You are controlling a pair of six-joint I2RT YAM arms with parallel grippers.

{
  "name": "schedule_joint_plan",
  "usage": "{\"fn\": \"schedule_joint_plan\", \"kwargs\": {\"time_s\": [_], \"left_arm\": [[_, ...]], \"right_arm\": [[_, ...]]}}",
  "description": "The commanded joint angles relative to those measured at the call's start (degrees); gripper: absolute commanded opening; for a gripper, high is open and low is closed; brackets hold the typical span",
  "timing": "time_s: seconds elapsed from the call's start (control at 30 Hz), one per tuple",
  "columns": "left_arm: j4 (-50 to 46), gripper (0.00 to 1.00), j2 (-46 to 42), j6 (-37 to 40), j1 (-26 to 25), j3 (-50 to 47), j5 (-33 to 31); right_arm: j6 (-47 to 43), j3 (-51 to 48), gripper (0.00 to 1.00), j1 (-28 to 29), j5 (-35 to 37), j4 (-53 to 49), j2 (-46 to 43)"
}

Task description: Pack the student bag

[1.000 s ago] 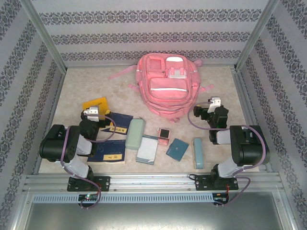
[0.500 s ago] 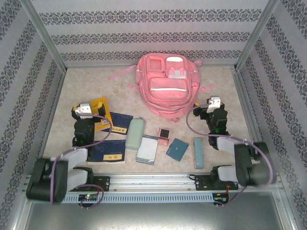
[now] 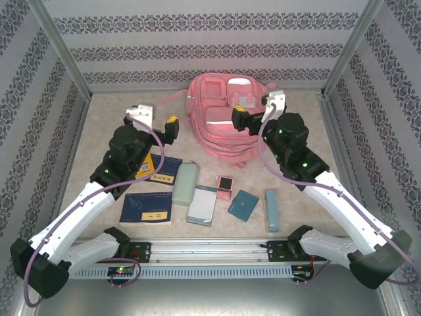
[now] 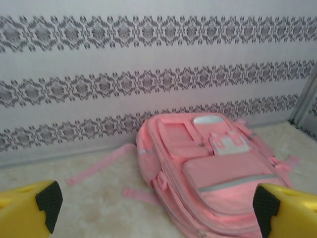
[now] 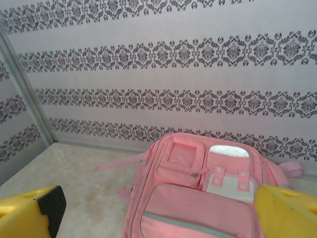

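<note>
Student bag (image 3: 216, 120), a large pink fabric backpack, lies front pockets up at the far middle of the beige table (image 3: 99, 118), near the patterned back wall. Left gripper (image 4: 156, 206) and right gripper (image 5: 158, 208) both gape wide, empty, facing it.

Pink student bag (image 3: 223, 122) — flat, pockets up, zipped — by the back wall.

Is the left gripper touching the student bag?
Apart. In the top view a strip of bare table separates the left gripper's nearest yellow finger from the student bag's side; its jaws stand open and empty.
</note>
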Motion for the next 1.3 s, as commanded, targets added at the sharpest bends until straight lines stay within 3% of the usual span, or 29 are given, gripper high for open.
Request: {"fn": "schedule_joint_plan", "kwargs": {"time_s": [0.0, 0.1, 0.17, 0.2, 0.27, 0.33, 0.37, 0.47, 0.53, 0.67, 0.73, 0.77, 0.83, 0.9, 0.97, 1.03, 1.1, 1.2, 1.27], "left_arm": [[-21.3, 1.0, 1.7, -7.2, -0.2, 5.7, 0.4], [-17.1, 1.0, 2.4, -10.5, 0.8, 2.8, 7.7], [-12.9, 1.0, 2.6, -14.1, 1.0, 0.6, 12.4], [-11.4, 1.0, 2.7, -15.5, 1.0, 0.0, 13.9], [-10.4, 0.99, 4.0, -18.2, 1.0, 0.2, 15.0], [-12.1, 0.98, 6.8, -18.6, 1.1, 1.9, 13.7], [-12.6, 0.98, 8.6, -19.6, 1.3, 2.5, 13.0], [-15.6, 1.0, 15.5, -23.9, 2.1, 6.2, 11.6], [-19.1, 1.0, 19.7, -24.7, 2.1, 10.6, 11.3], [-27.3, 1.0, 26.5, -23.9, 2.2, 19.0, 11.8], [-30.0, 1.0, 28.6, -22.2, 2.2, 21.5, 12.1], [-31.3, 1.0, 29.7, -21.4, 2.2, 22.4, 12.2], [-32.5, 1.0, 31.3, -20.8, 2.2, 22.8, 12.1], [-32.2, 1.0, 32.4, -20.9, 2.1, 22.0, 13.1], [-31.3, 1.0, 32.9, -21.3, 2.2, 20.6, 14.8], [-30.6, 1.0, 33.1, -21.9, 2.2, 20.0, 16.1], [-30.5, 1.0, 33.3, -22.3, 2.1, 20.0, 16.5], [-29.9, 1.0, 33.1, -22.9, 2.1, 19.5, 16.7], [-29.8, 1.0, 32.7, -23.1, 2.1, 19.3, 17.0]], "right_arm": [[-0.1, 1.1, 0.98, -1.9, -8.2, -15.1, 0.1], [6.5, 1.7, 0.98, -9.8, -24.5, -15.5, 3.4], [11.9, 3.2, 0.98, -12.7, -28.5, -16.3, 6.3], [11.3, 3.5, 0.98, -11.7, -24.3, -17.0, 6.6], [6.5, 4.2, 0.98, -6.9, -5.1, -20.0, 6.5], [4.8, 6.2, 0.98, -5.4, 4.1, -23.4, 8.2], [5.7, 7.2, 0.98, -6.1, 3.8, -25.0, 9.1], [10.0, 7.5, 0.98, -10.4, -11.5, -24.1, 10.3], [14.0, 5.5, 0.98, -13.6, -17.1, -21.8, 10.5], [10.1, 11.7, 0.98, -11.6, -0.8, -33.6, 17.2], [7.2, 12.6, 0.98, -8.8, 6.9, -34.6, 19.2], [4.7, 11.4, 0.98, -7.5, 7.5, -32.1, 19.0], [5.4, 7.0, 0.98, -6.1, 4.8, -25.8, 17.5], [14.3, 1.7, 0.98, -7.7, 2.1, -21.1, 14.2], [19.9, -6.9, 0.98, -13.2, -10.9, -8.7, 10.4], [20.3, -4.0, 0.98, -14.9, -16.8, -11.1, 14.0], [17.6, 0.6, 0.98, -14.2, -17.7, -17.3, 19.3], [25.0, -3.8, 0.98, -15.6, -11.9, -11.6, 21.0], [32.8, -7.1, 0.98, -20.3, -19.5, -4.6, 23.1]]}}
